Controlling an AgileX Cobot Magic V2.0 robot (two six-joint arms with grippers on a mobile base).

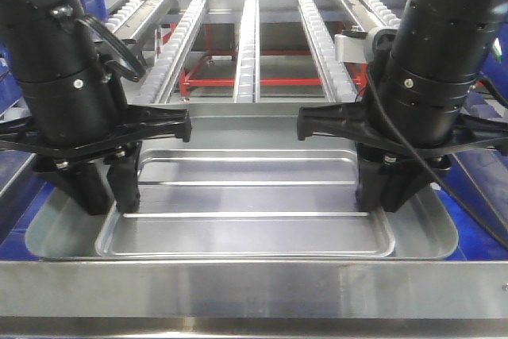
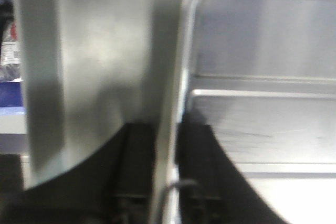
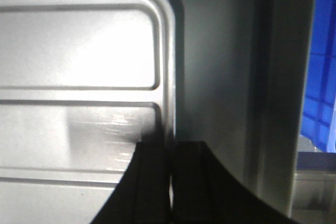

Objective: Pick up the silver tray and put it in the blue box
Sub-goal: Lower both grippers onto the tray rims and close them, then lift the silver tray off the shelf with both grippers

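Note:
The silver tray [image 1: 246, 232] lies flat inside a wider grey metal basin [image 1: 54, 237]; its two long ridges run left to right. My left gripper [image 1: 113, 190] is shut on the tray's left rim, which passes between the black fingers in the left wrist view, where the gripper [image 2: 168, 129] straddles it. My right gripper [image 1: 386, 190] is shut on the right rim, and the right wrist view shows that gripper [image 3: 169, 142] pinching the edge of the tray [image 3: 79, 51]. Blue ribbed plastic [image 3: 321, 72] shows past the basin's right wall; I cannot tell whether it is the blue box.
Roller conveyor rails [image 1: 248, 45] run away behind the basin over a red frame [image 1: 214, 81]. A broad metal ledge [image 1: 254, 287] crosses the front. More blue plastic [image 1: 12, 228] borders the basin on the left, and both arms stand close over the tray's ends.

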